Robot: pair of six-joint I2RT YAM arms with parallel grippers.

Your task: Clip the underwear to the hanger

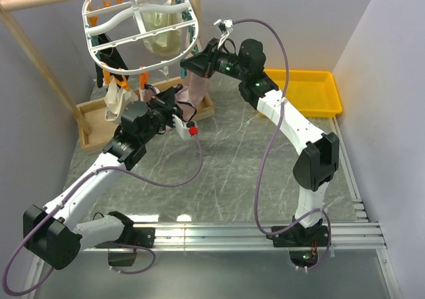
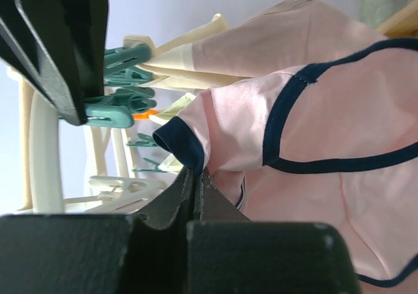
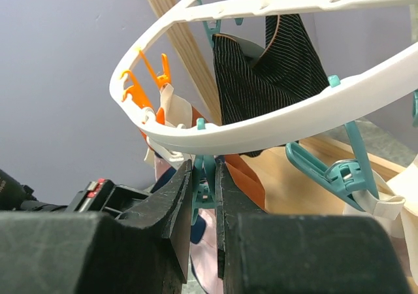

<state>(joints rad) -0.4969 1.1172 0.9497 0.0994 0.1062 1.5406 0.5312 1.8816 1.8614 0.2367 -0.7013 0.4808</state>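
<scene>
The left jaws are pressed together on the navy-trimmed edge of the underwear (image 2: pixel 313 144), whose pink fabric spreads toward 3 o'clock in the left wrist view. The right jaws are clamped on a teal clothespin (image 3: pixel 204 183) hanging just beneath the white rim of the hanger (image 3: pixel 261 134), with a black striped garment (image 3: pixel 261 78) clipped inside the oval at 1 o'clock. From above, the underwear hangs between the two arms just under the hanger's 5 o'clock edge, toward 11 o'clock over the table (image 1: pixel 232 166).
</scene>
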